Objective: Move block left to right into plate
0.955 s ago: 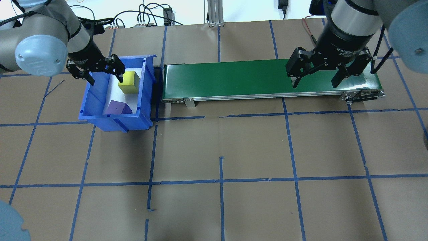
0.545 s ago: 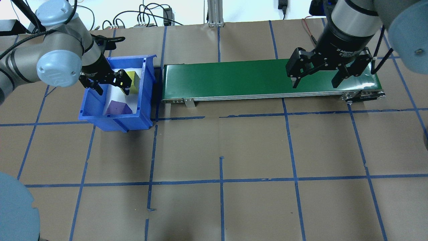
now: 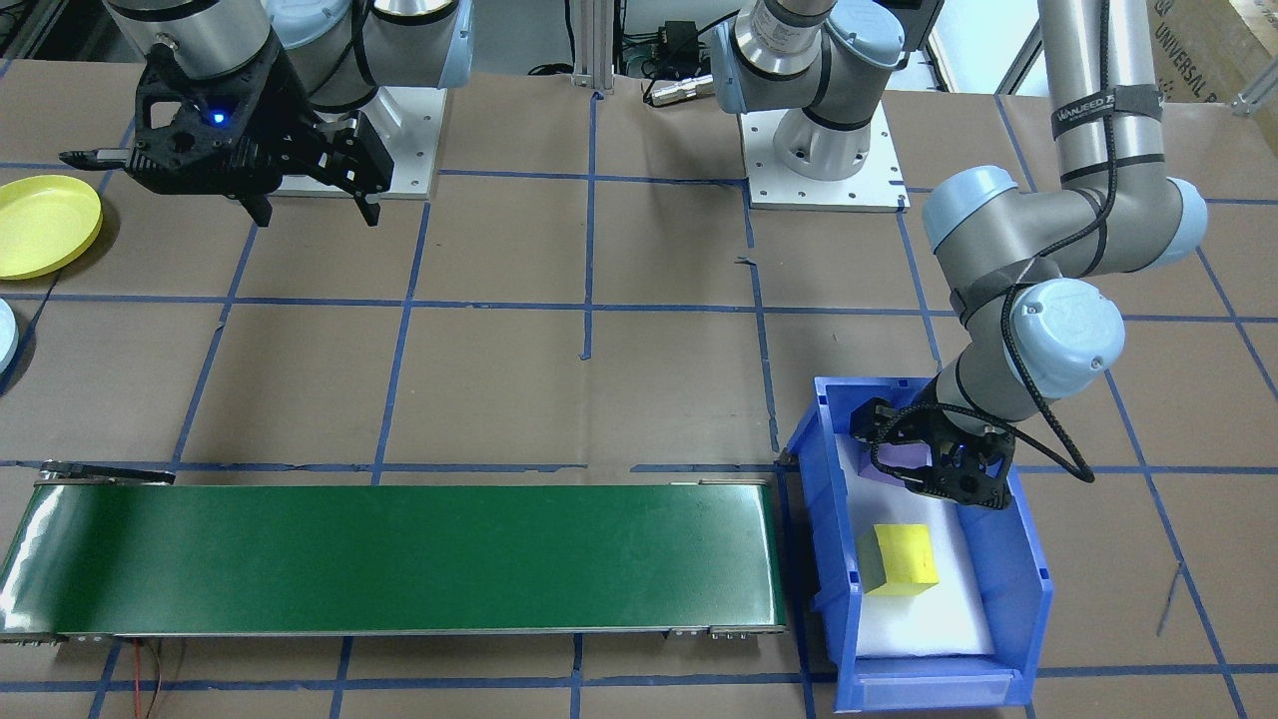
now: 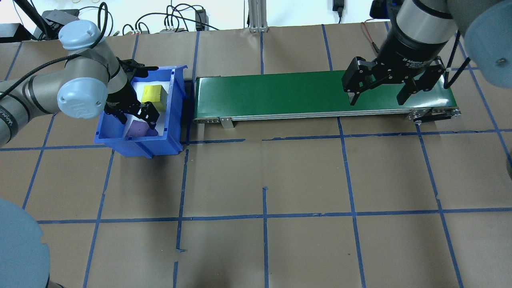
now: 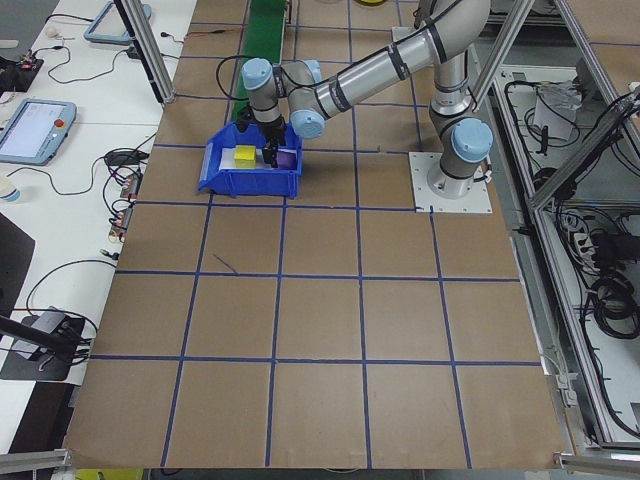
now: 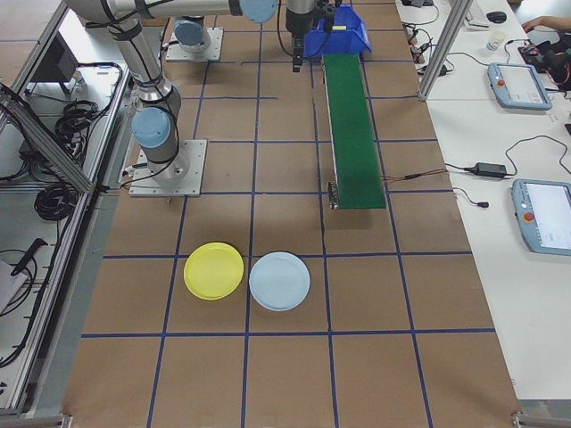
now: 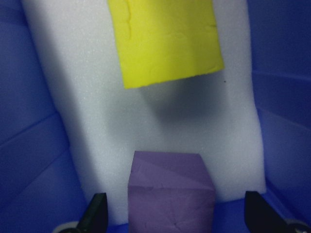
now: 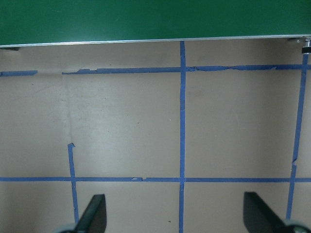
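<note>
The left gripper [image 4: 136, 116] reaches down into the open blue plastic bin [image 4: 176, 116], its fingers [image 7: 96, 213] spread wide on either side of the purple foam cube [image 7: 171, 191], which sits between them on the white foam liner [image 7: 82, 97] without visibly touching either one. Beyond the fingertips, further along the liner, lies the yellow foam block [image 7: 167, 41], well clear of the purple one. The right gripper [image 4: 378, 94] hangs over the table beside the long green conveyor belt [image 4: 280, 96], its fingers [image 8: 95, 213] parted and holding nothing, with brown paper-covered table [image 8: 126, 126] and blue tape lines below them. The round yellow plastic plate [image 6: 214, 270] rests on the table well away from both sets of fingers, just beside a pale blue round plate [image 6: 279, 281].
</note>
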Robot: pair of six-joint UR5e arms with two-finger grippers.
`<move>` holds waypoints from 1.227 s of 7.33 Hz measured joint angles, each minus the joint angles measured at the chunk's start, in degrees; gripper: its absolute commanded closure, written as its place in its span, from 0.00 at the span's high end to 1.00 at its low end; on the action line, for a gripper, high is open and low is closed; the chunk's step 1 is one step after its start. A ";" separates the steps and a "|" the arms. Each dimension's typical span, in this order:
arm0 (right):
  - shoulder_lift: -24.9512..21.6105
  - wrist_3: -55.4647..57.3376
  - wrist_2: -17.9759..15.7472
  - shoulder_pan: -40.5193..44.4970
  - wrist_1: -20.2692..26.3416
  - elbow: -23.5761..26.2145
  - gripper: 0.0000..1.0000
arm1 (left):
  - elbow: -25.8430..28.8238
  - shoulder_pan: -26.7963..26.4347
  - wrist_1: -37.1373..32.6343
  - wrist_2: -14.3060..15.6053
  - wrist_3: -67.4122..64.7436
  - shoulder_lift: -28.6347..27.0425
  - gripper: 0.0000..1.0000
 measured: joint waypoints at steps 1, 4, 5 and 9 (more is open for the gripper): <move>0.00 0.00 0.03 0.00 0.00 0.03 1.00 | -0.71 0.00 -0.01 0.30 0.58 -0.07 0.98; -0.02 0.00 0.00 0.01 0.00 0.10 1.00 | -3.04 0.00 2.18 0.51 0.70 -0.95 0.24; -0.04 -0.02 -0.02 0.03 0.00 0.10 1.00 | -2.68 0.08 3.14 0.59 0.58 -0.98 0.24; -0.01 -0.05 -0.03 0.08 0.00 0.14 1.00 | 5.48 -0.67 1.37 1.07 -3.39 8.69 0.24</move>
